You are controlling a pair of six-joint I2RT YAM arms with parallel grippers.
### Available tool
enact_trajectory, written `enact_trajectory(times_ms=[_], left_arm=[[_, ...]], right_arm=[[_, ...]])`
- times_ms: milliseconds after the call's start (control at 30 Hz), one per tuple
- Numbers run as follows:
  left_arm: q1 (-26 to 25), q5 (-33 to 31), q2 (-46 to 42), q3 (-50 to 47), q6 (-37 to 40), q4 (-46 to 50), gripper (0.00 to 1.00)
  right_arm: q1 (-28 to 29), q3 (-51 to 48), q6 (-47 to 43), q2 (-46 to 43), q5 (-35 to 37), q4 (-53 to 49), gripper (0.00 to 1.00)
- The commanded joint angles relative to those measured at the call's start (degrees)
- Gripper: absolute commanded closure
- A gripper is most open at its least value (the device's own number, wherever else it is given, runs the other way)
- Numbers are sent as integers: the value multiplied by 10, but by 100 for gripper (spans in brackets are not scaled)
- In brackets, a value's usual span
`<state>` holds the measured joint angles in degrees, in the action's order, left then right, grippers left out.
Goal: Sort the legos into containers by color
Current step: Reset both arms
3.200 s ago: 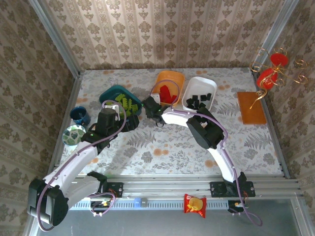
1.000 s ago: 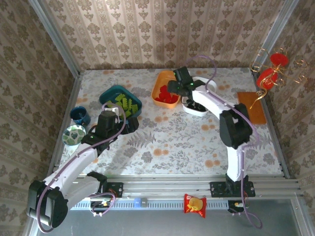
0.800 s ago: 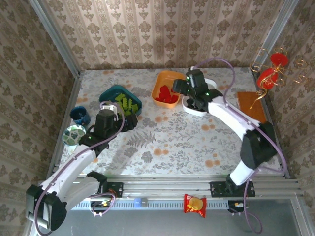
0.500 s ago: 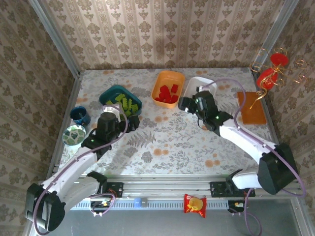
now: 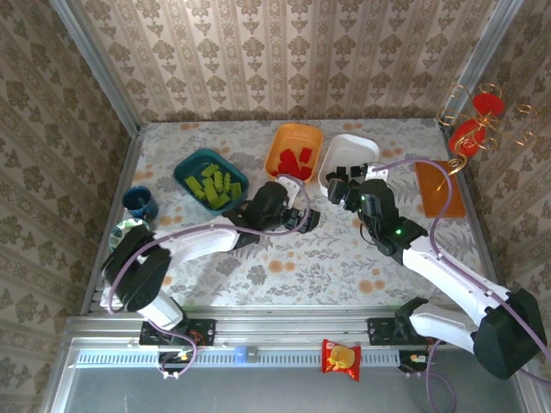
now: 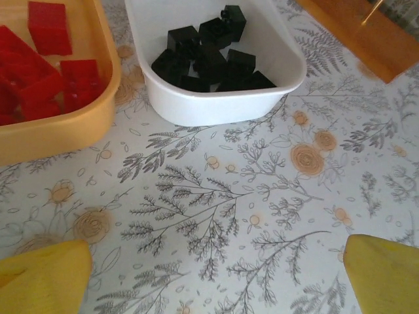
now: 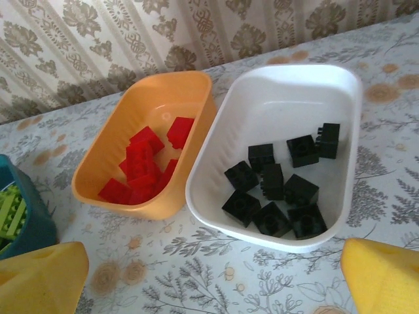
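Three containers stand in a row at the back of the table. The dark teal tub (image 5: 185, 168) holds lime green legos (image 5: 215, 182), the orange tub (image 5: 297, 131) red legos (image 5: 293, 162), and the white tub (image 5: 366, 144) black legos (image 5: 344, 169). My left gripper (image 5: 308, 219) hovers open over bare tablecloth just in front of the orange tub (image 6: 65, 131) and white tub (image 6: 216, 108), with nothing between its yellow fingertips (image 6: 39, 278). My right gripper (image 5: 337, 191) is open and empty too, near the white tub's (image 7: 288, 78) front rim, looking down on its black legos (image 7: 275, 190) and the red legos (image 7: 147, 163).
A small dark blue cup (image 5: 139, 202) and a green patterned dish (image 5: 127, 231) sit at the left edge. An orange board (image 5: 439, 188) and a red-and-gold ornament stand (image 5: 478, 125) occupy the right side. A snack packet (image 5: 341, 358) lies on the front rail. Patterned walls close in three sides.
My left gripper swung right, from beside the teal tub to the middle in front of the orange tub. My right gripper rose and moved right, from in front of the orange tub to the white tub.
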<state>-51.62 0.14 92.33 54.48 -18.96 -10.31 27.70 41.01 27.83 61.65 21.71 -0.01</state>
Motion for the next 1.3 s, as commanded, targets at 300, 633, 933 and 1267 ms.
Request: enact_trajectory(times_ms=[300,633,933,1267], left_arm=[[49,-264,-180,-235,186,-143,0],[384,-227,-240,-218,215,-49,0],[516,-48,-103,-296,200,-320,0],[539,33,-28,-339,202,-467,0]], right_arm=[[3,-44,20,-18,75,10,0],[-10,-42,-26,-10,80,9,0],[-36,-54,-55,-24,45,44,0],[-88,-87,-154,-16,-73,130,0]])
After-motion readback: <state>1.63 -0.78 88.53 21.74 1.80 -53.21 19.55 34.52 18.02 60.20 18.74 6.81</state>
